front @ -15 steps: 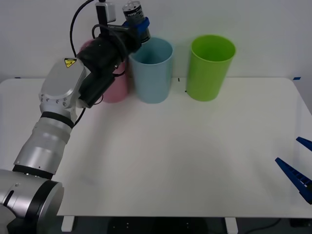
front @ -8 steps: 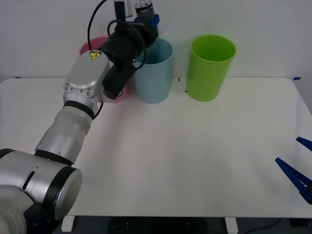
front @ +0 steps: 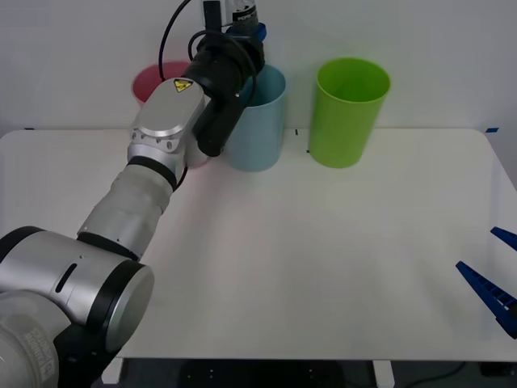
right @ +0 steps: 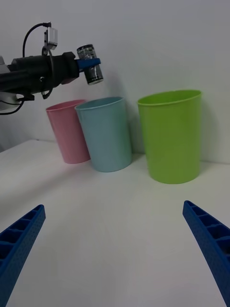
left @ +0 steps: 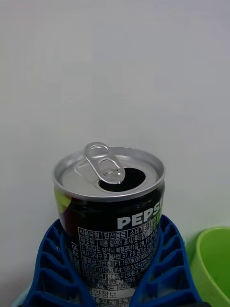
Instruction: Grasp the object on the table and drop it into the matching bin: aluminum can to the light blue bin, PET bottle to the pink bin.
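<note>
the left gripper (front: 246, 31) is clamped on the aluminum can (left: 111, 216), its blue ribbed fingers (left: 52, 268) wrapped around the lower half of the can on both sides. the can is held in the air above the light blue bin (front: 257, 117), over the rim on the pink bin's side, clear of the bin's mouth as seen from the right wrist view, where it hangs slightly tilted (right: 90, 64).

up close the can is small and dark, nearly black, with white "pepsi" lettering, a block of small white printed text below it and a patch of yellow-green on one side. its top is shiny silver, the pull tab is lifted back and the drinking hole is open.

the pink bin (front: 158, 81) stands just beside the light blue bin, partly hidden by the left arm; the green bin (front: 349, 111) stands on the other side, a little apart. all three are upright near the far edge of the white table (front: 323, 259).

the right gripper (front: 494, 284) waits at the table's near right corner, fingers spread wide and holding nothing.
</note>
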Tool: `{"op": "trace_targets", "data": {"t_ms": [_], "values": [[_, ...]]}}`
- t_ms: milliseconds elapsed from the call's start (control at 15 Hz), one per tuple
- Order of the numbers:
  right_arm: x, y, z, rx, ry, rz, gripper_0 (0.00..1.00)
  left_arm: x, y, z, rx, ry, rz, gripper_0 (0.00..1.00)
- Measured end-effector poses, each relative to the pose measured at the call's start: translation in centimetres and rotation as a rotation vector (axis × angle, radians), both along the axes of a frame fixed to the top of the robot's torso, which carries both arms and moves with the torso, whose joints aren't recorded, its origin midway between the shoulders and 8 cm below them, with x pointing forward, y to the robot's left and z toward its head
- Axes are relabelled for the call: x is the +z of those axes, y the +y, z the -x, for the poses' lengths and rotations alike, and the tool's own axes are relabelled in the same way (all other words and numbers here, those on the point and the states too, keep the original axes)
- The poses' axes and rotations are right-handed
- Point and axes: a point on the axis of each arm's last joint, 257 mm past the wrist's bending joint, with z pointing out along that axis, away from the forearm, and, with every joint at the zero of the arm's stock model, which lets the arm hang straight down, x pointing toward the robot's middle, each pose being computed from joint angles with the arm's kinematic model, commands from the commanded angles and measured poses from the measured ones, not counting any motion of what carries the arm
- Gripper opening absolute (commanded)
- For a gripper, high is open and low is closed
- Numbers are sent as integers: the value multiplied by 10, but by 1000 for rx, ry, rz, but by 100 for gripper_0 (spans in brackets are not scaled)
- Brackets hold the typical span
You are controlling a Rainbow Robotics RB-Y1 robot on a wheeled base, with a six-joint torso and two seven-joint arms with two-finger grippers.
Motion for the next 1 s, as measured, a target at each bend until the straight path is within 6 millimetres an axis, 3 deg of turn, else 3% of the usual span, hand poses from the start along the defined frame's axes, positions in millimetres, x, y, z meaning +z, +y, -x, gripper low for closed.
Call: {"op": "trace_targets", "data": {"t_ms": [133, 200, 267, 333, 1000], "values": [[0, 0, 0, 0, 0, 0, 100, 0, 0, 0, 1, -1, -3, 0], [0, 0, 0, 0, 0, 0, 100, 0, 0, 0, 1, -1, -2, 9], [0, 0, 0, 0, 0, 0, 100, 0, 0, 0, 2, -1, -1, 69], [0, 0, 0, 0, 0, 0, 100, 0, 2, -1, 6, 0, 4, 100], [0, 0, 0, 0, 0, 0, 100, 1, 7, -2, 21, 9, 36, 100]]}}
